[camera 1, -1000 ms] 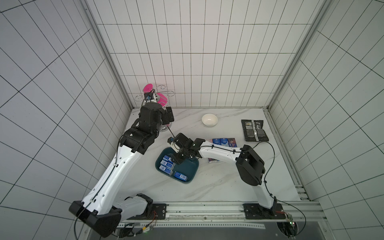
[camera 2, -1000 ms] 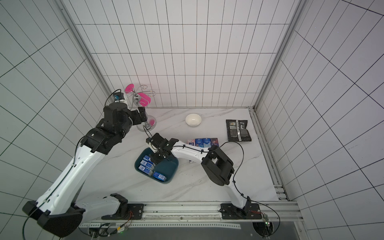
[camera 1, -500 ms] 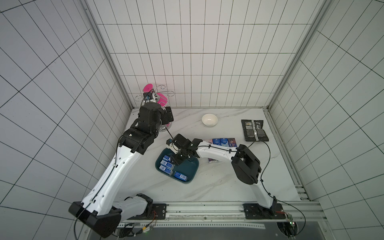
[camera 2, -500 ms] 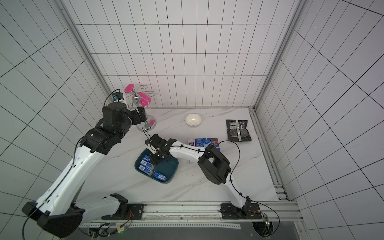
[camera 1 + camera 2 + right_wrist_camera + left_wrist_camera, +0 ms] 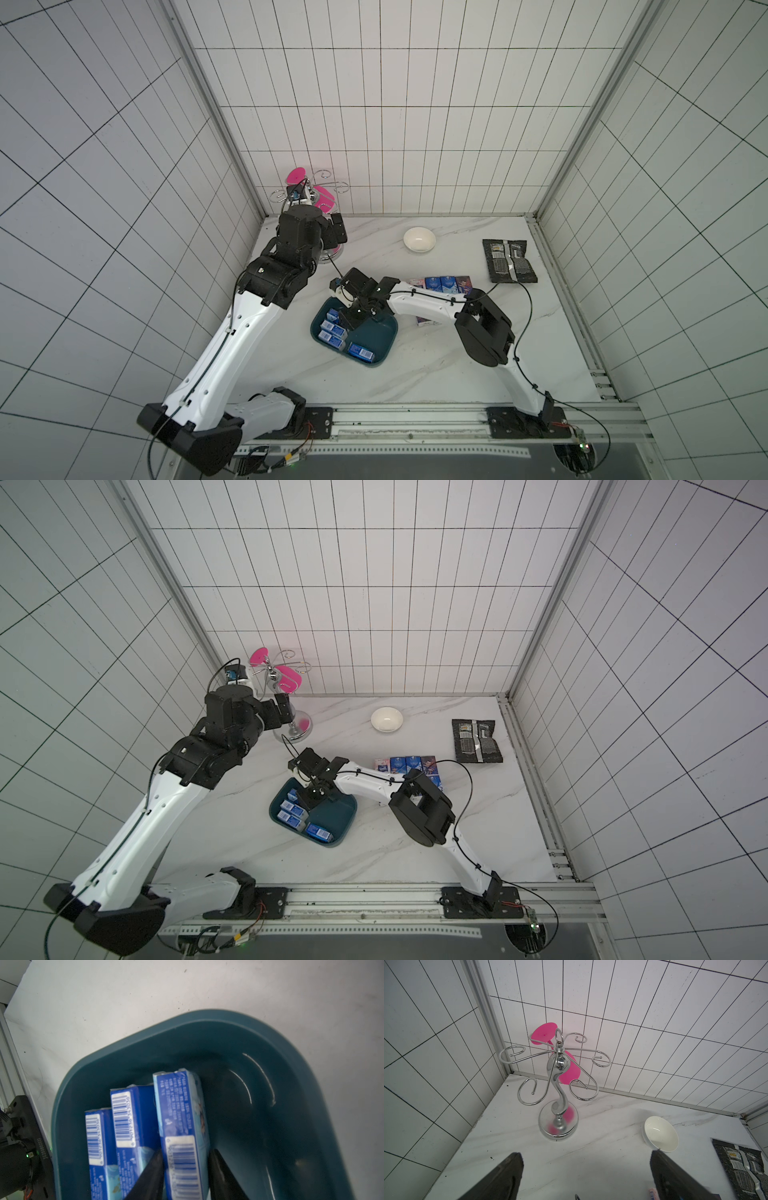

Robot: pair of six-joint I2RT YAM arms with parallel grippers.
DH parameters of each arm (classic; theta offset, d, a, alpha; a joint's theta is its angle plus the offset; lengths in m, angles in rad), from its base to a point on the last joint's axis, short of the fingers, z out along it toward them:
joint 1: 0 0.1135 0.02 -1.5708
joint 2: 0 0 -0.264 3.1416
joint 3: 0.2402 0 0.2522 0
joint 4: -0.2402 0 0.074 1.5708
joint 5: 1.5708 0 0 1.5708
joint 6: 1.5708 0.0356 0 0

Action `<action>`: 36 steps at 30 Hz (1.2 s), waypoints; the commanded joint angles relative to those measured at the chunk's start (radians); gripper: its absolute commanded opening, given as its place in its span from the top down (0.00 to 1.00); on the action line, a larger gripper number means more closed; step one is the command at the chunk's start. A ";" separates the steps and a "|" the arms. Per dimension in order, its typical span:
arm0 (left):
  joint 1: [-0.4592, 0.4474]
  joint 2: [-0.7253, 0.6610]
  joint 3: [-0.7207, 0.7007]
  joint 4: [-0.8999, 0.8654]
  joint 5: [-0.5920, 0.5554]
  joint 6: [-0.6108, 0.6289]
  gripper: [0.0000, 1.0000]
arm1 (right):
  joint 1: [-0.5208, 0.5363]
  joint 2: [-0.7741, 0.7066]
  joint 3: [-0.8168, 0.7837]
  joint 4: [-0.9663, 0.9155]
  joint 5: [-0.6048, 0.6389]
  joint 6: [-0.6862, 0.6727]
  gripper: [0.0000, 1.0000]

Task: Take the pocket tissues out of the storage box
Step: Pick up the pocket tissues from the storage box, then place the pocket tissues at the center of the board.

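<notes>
White-tiled booth, marble worktop, even light.
Tiled walls (image 5: 374, 124) on three sides, dark grout, aluminium corner posts (image 5: 219, 120); worktop (image 5: 436, 374) white marble with grey veins; metal rail (image 5: 415, 419) along its near edge, slimmer track (image 5: 573, 307) along its right edge; soft diffuse light, faint shadows.

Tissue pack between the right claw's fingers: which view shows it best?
Right wrist view: the pack is close, barcode readable, right claw astride. In both top views that claw largely hides it; the left wrist view misses it.

You have pocket tissues (image 5: 332, 331) in the storage box (image 5: 380, 338) on the tabletop (image 5: 415, 374); a row of packs (image 5: 440, 283) lies right of it, with the bowl (image 5: 419, 240) behind.
</notes>
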 commanded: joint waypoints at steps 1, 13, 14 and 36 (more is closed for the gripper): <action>0.003 -0.021 -0.008 -0.010 -0.002 0.011 0.02 | -0.010 0.015 0.031 -0.013 -0.007 0.008 0.70; 0.034 -0.012 -0.001 -0.002 0.015 0.008 0.01 | -0.030 -0.242 -0.215 0.129 -0.017 0.144 0.75; 0.034 -0.010 -0.001 -0.001 0.016 0.005 0.02 | -0.039 -0.272 -0.250 0.144 -0.019 0.164 0.75; 0.017 0.055 0.022 0.038 0.055 -0.016 0.02 | -0.198 -1.098 -0.932 -0.314 0.269 0.305 0.75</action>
